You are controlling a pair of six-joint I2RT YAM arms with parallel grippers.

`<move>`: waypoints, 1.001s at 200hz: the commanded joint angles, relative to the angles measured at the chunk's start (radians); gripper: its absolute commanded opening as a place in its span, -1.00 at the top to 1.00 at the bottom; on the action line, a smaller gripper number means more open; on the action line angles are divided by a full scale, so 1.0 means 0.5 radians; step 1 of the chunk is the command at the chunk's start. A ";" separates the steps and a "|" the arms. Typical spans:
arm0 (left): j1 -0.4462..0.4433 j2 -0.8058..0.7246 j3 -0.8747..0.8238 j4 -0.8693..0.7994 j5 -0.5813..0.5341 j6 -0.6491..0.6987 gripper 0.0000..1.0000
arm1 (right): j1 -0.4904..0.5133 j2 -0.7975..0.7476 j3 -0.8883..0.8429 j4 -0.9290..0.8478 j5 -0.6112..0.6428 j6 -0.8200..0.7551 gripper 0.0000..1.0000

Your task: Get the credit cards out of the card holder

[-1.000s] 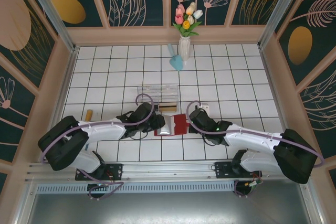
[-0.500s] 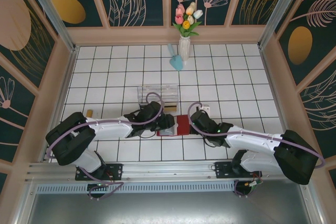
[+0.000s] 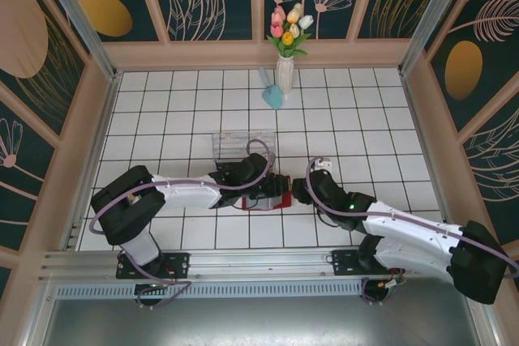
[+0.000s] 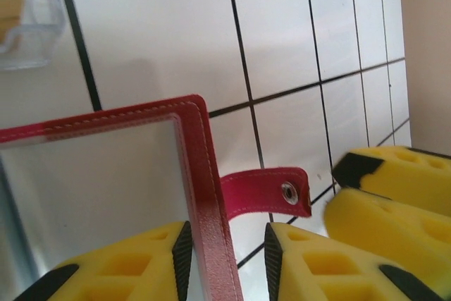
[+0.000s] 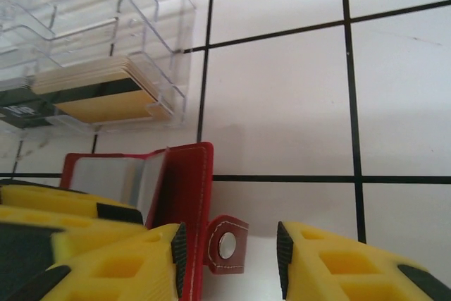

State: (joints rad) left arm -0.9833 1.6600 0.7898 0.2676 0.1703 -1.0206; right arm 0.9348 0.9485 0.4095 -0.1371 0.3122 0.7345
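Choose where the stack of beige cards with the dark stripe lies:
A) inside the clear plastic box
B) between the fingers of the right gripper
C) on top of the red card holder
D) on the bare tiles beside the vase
A: in the right wrist view the cards sit in a compartment of the clear plastic box, apart from the red card holder.
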 commanded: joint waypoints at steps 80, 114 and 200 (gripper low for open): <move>-0.005 0.033 -0.242 0.125 -0.011 -0.064 0.78 | -0.118 0.262 0.151 0.270 -0.389 -0.085 0.69; -0.006 -0.054 -0.242 0.044 -0.072 -0.040 0.71 | -0.187 0.452 0.142 0.357 -0.545 -0.066 0.72; 0.073 -0.344 -0.295 -0.423 -0.420 -0.007 -0.01 | -0.230 0.747 0.089 0.403 -0.556 -0.067 0.80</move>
State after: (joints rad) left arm -0.9737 1.4906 0.6724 0.1501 0.0166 -1.0218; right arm 0.8261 1.3113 0.4591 0.0338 0.0425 0.6975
